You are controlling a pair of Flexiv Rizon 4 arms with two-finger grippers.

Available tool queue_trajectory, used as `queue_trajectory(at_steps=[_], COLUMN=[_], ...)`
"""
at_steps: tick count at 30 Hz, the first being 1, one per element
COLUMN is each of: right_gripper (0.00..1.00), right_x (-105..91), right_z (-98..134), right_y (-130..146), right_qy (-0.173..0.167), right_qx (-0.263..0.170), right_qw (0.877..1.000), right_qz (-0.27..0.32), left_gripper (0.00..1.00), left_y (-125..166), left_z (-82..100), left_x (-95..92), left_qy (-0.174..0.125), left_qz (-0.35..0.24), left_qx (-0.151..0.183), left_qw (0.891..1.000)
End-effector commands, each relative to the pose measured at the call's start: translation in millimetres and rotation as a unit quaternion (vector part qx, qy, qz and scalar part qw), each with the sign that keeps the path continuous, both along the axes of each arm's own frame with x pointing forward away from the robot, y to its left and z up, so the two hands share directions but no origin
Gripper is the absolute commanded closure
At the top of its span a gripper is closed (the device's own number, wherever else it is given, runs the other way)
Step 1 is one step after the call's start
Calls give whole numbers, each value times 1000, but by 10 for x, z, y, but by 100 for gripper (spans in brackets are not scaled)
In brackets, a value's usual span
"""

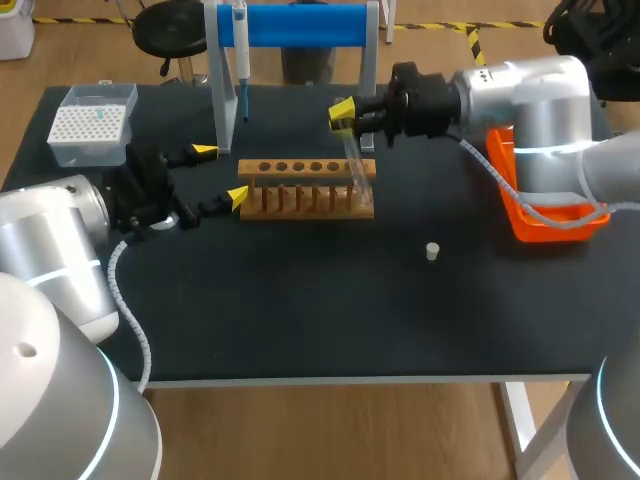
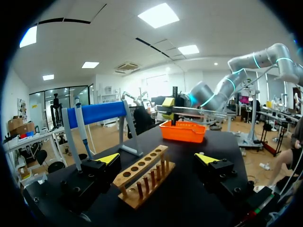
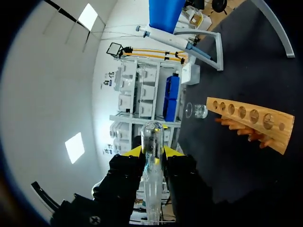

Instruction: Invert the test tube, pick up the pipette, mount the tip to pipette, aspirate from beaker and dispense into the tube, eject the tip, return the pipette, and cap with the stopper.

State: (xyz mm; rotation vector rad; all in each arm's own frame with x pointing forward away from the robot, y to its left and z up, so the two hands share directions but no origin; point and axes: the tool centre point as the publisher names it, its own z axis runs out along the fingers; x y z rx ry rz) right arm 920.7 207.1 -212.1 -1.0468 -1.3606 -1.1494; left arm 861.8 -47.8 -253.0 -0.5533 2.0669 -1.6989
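DESK: Waiting on what?
OPERATOR: Nearest me, stopper [image 1: 432, 251] lies loose; my left gripper [image 1: 221, 175] hangs open beside rack [image 1: 300, 200]. Right gripper [image 1: 345, 115] clamps test tube [image 1: 358, 170] above rack's end, the inversion step, I judge. Pipette [image 1: 241, 45] beyond, untouched.

No legible print, labels or numbers: test tube [image 3: 152, 139], pipette [image 1: 241, 55], tip box [image 1: 90, 125], wooden rack [image 1: 305, 202] show nothing readable.

Wide room over tabletop [image 1: 300, 320] before rack [image 1: 307, 190], lone stopper [image 1: 432, 251] there, stand [image 1: 222, 90] seemingly close behind rack
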Motion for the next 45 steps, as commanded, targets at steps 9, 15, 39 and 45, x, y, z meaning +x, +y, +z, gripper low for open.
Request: queue_trajectory(at_steps=[9,15,39,45], right_gripper=[100,100,100,100], right_x=[0,11,10,10], right_z=[-31,-27,-27,-27], right_y=[-1,-11,-16,-16], right_qy=[35,41,45,45], right_qx=[-14,-7,0,0], right_qw=[999,999,998,998], right_qz=[-15,-26,-35,-35], left_gripper=[0,0,0,0], left_y=[-27,-27,-27,-27], left_z=[-3,-3,-3,-3], left_x=[-12,-12,-12,-12], left_qy=[-1,-1,-1,-1], left_qz=[5,5,5,5], left_qx=[1,1,1,1], left_qw=[1000,1000,1000,1000])
